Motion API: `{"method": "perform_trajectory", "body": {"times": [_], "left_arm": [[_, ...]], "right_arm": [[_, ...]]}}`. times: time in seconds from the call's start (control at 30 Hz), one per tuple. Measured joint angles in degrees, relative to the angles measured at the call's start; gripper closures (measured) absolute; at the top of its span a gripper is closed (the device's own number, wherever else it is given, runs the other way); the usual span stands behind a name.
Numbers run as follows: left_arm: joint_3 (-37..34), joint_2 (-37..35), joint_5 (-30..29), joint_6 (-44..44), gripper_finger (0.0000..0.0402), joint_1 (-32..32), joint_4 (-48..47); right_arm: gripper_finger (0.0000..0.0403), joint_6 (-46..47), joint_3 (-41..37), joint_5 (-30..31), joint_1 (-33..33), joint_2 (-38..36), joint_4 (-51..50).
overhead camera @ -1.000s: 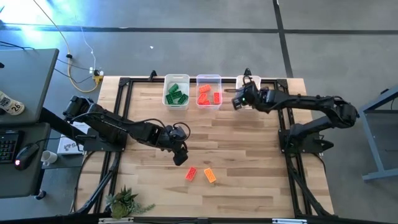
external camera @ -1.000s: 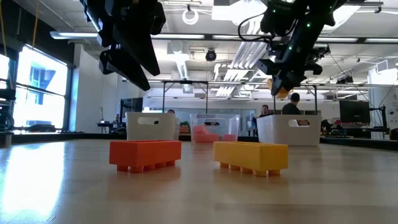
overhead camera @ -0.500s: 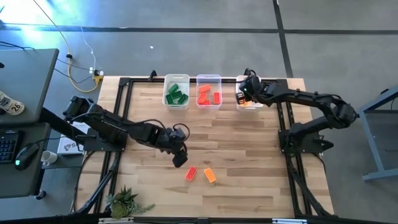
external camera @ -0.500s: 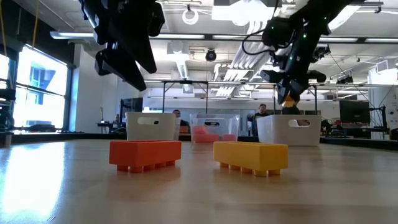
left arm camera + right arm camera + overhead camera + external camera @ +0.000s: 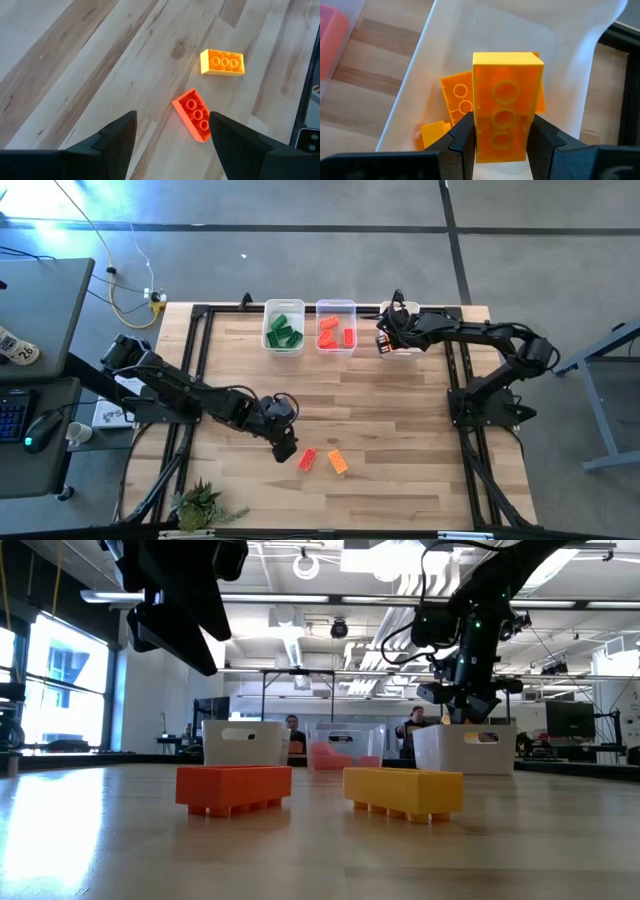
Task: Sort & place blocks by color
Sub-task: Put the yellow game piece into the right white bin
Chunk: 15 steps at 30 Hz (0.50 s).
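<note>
My right gripper (image 5: 503,131) is shut on an orange block (image 5: 506,95) above the white right-hand bin (image 5: 406,349), which holds more orange blocks (image 5: 456,98). In the low view this gripper (image 5: 464,708) hangs just over the bin's rim (image 5: 466,730). My left gripper (image 5: 171,120) stands open above the bare table, close to a red block (image 5: 196,114) and an orange block (image 5: 222,62) that lie flat near the front edge. From above, the left gripper (image 5: 284,444) sits just left of the red block (image 5: 307,458). My right gripper pinches the orange block's two long sides (image 5: 479,125) between its two fingers. The fingers slant down from the table's right side and lie along the block. The block is lifted clear, over the bin's inside.
A bin with green blocks (image 5: 284,328) and a bin with red blocks (image 5: 336,328) stand at the far edge, left of the white bin. A small plant (image 5: 200,505) sits at the near left corner. Bare wood lies across the table's middle.
My right gripper has sunk toward the right-hand bin with the orange block and has tipped more steeply down. My left gripper, still open, has gone toward the table's near edge, closer to the red block. The two loose blocks have not moved.
</note>
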Motion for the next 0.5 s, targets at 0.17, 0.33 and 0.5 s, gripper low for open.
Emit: {"method": "perform_trajectory", "body": {"times": [0.17,0.33,0.5], "left_arm": [[0.01,0.0,-2.27,1.94,0.0166,-0.75,-0.04],[0.02,0.0,-4.72,2.75,0.0166,-1.01,-0.23],[0.01,0.0,-4.87,3.54,0.0166,-1.03,-0.24]], "right_arm": [[0.0235,0.08,0.0,0.0,0.0,0.0,0.04],[0.0179,0.72,0.0,0.02,0.0,-0.07,0.05],[0.0173,0.66,0.0,1.81,0.0,-0.11,0.05]]}}
